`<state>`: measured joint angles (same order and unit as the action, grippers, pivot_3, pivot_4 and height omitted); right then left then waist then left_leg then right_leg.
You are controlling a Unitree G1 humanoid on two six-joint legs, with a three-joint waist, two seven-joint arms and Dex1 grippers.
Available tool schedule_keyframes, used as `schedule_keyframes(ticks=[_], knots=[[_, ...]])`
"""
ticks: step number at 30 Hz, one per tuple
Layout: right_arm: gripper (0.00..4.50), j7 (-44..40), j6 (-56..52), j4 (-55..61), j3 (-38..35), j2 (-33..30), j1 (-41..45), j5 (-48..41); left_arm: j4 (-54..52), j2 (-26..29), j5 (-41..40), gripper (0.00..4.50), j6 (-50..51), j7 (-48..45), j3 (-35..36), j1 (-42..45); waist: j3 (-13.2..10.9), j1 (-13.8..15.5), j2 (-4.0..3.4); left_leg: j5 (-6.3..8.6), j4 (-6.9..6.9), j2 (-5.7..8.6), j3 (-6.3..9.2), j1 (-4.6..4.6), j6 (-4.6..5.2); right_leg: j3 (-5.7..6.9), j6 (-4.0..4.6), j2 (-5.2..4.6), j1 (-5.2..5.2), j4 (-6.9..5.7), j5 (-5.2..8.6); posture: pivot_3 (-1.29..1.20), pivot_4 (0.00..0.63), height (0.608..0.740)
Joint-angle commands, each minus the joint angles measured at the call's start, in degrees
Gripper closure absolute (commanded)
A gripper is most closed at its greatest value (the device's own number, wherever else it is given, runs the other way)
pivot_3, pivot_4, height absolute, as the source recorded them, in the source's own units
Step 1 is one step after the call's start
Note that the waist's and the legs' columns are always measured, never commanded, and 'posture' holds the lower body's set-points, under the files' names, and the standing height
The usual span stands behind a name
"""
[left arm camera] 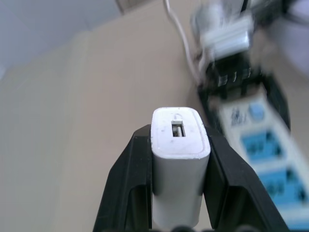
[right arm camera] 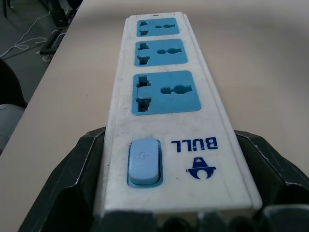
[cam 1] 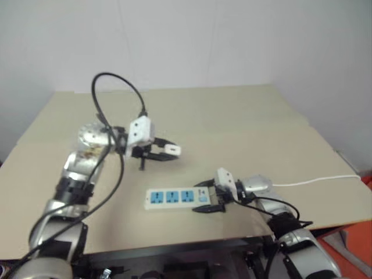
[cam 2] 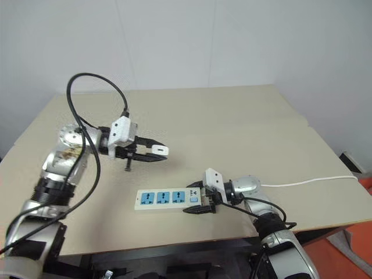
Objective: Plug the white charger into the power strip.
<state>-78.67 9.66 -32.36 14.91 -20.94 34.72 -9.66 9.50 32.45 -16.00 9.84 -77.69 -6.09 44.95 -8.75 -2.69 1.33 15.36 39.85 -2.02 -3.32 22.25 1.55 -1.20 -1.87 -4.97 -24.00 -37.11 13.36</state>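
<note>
The left pincer [cam 1: 164,152] sits left of centre in the left eye view, raised above the tan surface [cam 1: 232,122], its black fingers [left arm camera: 133,179] clamped on the white charger [left arm camera: 177,164]. In the left wrist view the charger stands between the two fingers, its end face showing a small rectangular port (the prongs cannot be seen from this side). The power strip [cam 1: 177,197] lies flat on the surface in the lower middle of the left eye view, long axis running left to right, near the front edge and below and to the right of the held charger, well apart from it. Its three blue sockets [right arm camera: 161,92] face upward in a row, and a pale blue switch [right arm camera: 144,162] sits on the end panel beside a blue logo. The right pincer [cam 1: 209,200] is closed on that switch end of the strip, one black finger pressed along each long side, as the right wrist view shows. A thin white cable [cam 1: 317,181] trails across the surface toward the right edge of the frame.
</note>
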Motion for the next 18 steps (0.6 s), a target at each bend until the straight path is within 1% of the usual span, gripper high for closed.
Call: schedule_keyframes(ticks=[1,6,11,16,18], knots=[[1.06,1.99,0.94,-2.73,1.4,0.95,0.47,3.15,-6.29,-4.05,-3.43,3.48,6.18,5.66,-0.02,-2.14,0.0,-0.02,0.0,0.0,0.0,0.0,0.0,-0.01,0.0,0.0,0.0,0.0,0.0,-0.01,0.0,0.0,0.15,0.74],[1.06,1.55,0.61,-2.49,1.76,1.32,0.05,3.28,-9.64,-9.06,-4.56,3.48,9.93,9.83,-2.13,-7.24,0.03,-0.2,0.01,0.0,-0.07,-0.04,-0.01,-0.11,-0.01,-0.15,0.03,0.09,0.02,0.01,-0.02,0.0,0.15,0.74],[1.06,1.28,0.19,-2.3,1.96,1.12,-0.13,3.4,-8.65,-12.75,-6.01,3.48,7.1,10.84,-1.89,-12.01,0.03,-0.17,0.02,0.0,-0.1,-0.04,-0.04,-0.17,-0.01,-0.21,0.03,0.1,0.03,0.02,-0.02,0.0,0.15,0.74],[1.06,1.3,-0.15,-2.04,2.0,1.0,-0.36,3.41,-8.07,-12.5,-6.96,3.48,8.9,9.65,-2.27,-13.53,0.03,-0.13,0.02,0.0,-0.1,-0.04,-0.06,-0.18,-0.01,-0.24,0.04,0.1,0.03,0.03,-0.02,0.0,0.15,0.74],[1.06,1.21,-0.26,-1.78,2.08,0.88,-0.66,3.42,-7.7,-11.44,-7.37,3.48,9.31,7.86,-2.61,-13.88,0.04,-0.13,0.02,0.0,-0.1,-0.04,-0.06,-0.18,-0.01,-0.24,0.04,0.1,0.04,0.03,-0.02,0.0,0.15,0.74]])
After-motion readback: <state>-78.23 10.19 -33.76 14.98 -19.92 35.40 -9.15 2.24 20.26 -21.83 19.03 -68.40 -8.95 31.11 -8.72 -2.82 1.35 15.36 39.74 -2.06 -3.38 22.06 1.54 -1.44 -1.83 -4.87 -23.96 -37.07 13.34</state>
